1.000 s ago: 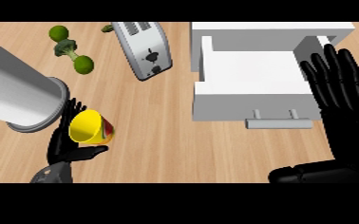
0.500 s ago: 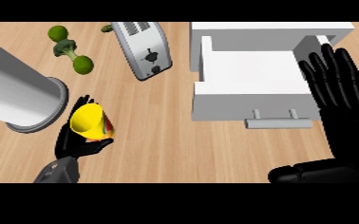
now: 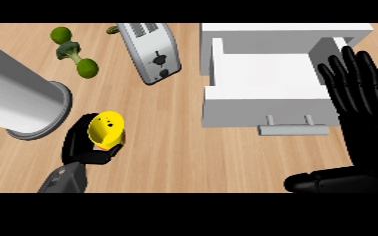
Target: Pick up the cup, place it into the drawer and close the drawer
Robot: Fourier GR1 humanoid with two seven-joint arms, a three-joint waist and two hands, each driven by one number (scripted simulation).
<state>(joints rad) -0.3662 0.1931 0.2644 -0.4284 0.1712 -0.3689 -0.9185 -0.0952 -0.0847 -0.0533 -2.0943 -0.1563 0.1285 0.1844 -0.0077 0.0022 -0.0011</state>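
Presumably, with the yellow cup (image 3: pixel 105 128) held tilted in the curled left hand (image 3: pixel 83 149) at the near left, well apart from the open drawer (image 3: pixel 266 77), that drawer's front wall could be clipped in transit.

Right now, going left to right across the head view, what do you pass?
Grey cylinder → yellow cup in the left robot hand → toaster → open drawer → right robot hand.

matt wood counter (image 3: pixel 170 145), brushed-metal toaster (image 3: pixel 151 51)
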